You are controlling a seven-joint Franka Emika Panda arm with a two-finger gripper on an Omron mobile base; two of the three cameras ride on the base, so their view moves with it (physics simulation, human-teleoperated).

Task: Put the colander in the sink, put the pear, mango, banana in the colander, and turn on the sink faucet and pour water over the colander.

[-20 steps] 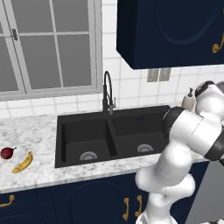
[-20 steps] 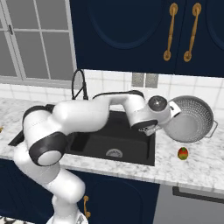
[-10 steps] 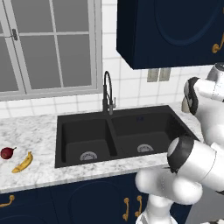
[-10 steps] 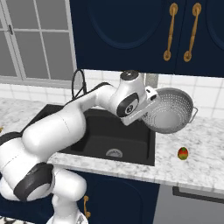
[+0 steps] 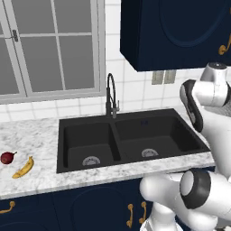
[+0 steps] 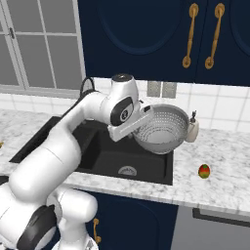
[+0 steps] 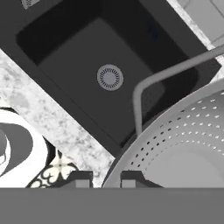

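Observation:
My gripper (image 6: 138, 129) is shut on the rim of the silver perforated colander (image 6: 163, 128), holding it tilted in the air above the right end of the black sink (image 6: 100, 152). In the hand view the colander (image 7: 183, 144) fills the lower right, its rim between the gripper (image 7: 106, 179) tips, with the right basin's drain (image 7: 110, 77) below. The mottled mango (image 6: 204, 171) lies on the counter right of the sink. The maroon pear (image 5: 6, 157) and yellow banana (image 5: 23, 168) lie on the counter left of the sink (image 5: 158, 131). The black faucet (image 5: 110, 97) stands behind the divider, no water running.
A beige soap dispenser (image 6: 193, 129) stands on the counter just behind the colander. Dark blue wall cabinets (image 6: 146, 34) hang above the sink area. A window (image 5: 49, 45) sits behind the left counter.
The arm has swung left, carrying the colander from above the right counter to over the sink's right end. The fruits have not moved.

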